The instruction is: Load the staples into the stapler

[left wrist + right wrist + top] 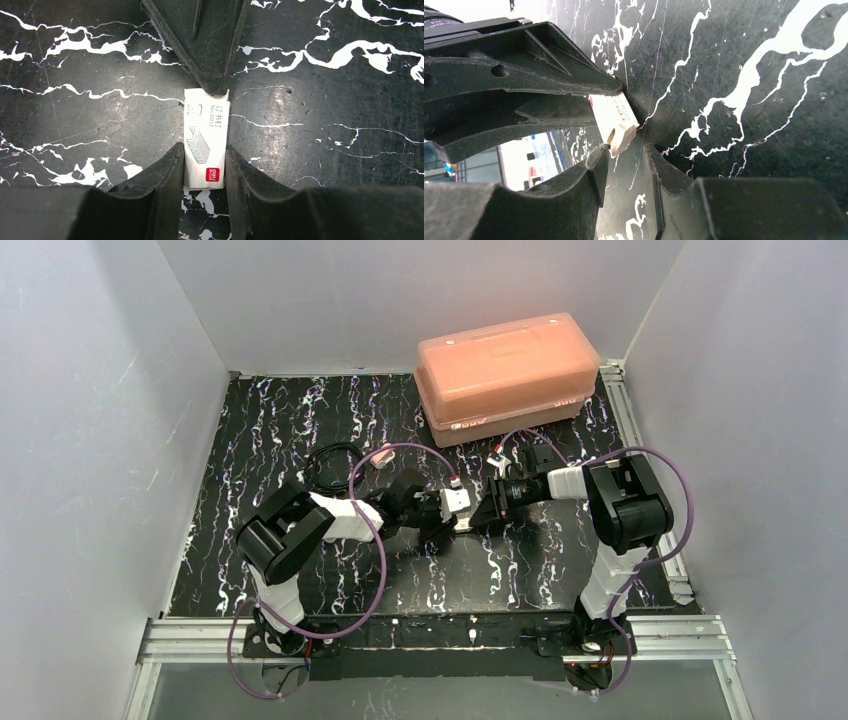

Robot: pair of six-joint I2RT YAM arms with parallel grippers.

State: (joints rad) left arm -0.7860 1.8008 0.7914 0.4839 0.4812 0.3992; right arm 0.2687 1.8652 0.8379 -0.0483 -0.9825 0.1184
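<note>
A small white staples packet with a red logo is clamped by its sides in my left gripper, just above the black marbled table. In the top view the packet sits mid-table between both arms. My right gripper faces the packet's far end. Its jaws stand a little apart, and the opened flap just reaches the left fingertip without being clamped. From the left wrist view the right gripper's fingers touch that end. The staples themselves are hidden in the packet. The stapler is on the table behind my left arm, beside the black cable coil.
A translucent orange lidded box stands at the back right of the table. White walls close in the left, right and back. Aluminium rails run along the near edge by the arm bases.
</note>
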